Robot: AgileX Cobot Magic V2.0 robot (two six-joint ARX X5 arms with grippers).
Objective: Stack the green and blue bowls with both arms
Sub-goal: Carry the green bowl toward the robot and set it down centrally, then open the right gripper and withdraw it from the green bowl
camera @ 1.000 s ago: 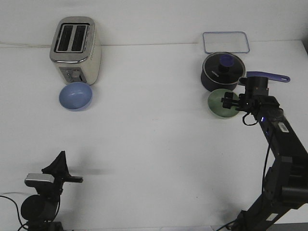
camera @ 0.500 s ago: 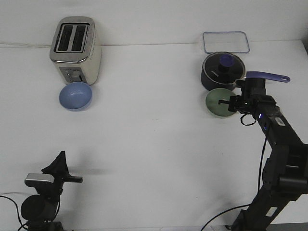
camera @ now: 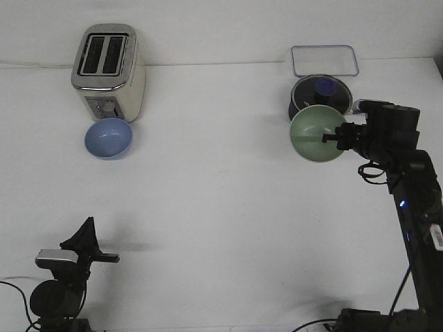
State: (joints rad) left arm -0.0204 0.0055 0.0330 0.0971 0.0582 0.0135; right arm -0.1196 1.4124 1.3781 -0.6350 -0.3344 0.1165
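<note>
At the near left edge the left arm sits folded low, its claw shut and empty. By the toaster rests the blue bowl. Far right, the right gripper pinches the green bowl by its rim, tilted before the saucepan.

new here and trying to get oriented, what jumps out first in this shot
The green bowl stands out, lifted and tipped toward the camera in the right gripper, in front of the dark saucepan at far right. Across the table, the blue bowl sits before the toaster, and the left gripper rests low at the near-left edge.
</note>
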